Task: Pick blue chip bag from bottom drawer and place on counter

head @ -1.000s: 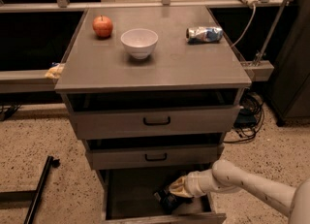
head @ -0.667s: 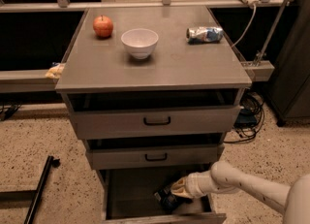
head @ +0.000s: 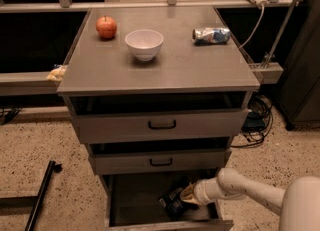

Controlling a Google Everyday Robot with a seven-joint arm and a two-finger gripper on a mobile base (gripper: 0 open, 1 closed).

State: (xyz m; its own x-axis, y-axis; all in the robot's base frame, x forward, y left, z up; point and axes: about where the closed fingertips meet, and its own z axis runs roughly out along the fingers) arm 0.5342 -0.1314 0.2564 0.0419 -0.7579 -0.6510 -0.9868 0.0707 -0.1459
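The tool sits low in the open bottom drawer, against the blue chip bag. I cannot tell whether it grips the bag. Crumpled foil may slip when lifted, or catch the middle drawer.

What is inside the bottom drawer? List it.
In the open bottom drawer lies a dark crumpled chip bag, with the robot's hand inside, right at the bag. The hand covers the bag's right side, and the drawer above hides the back part.
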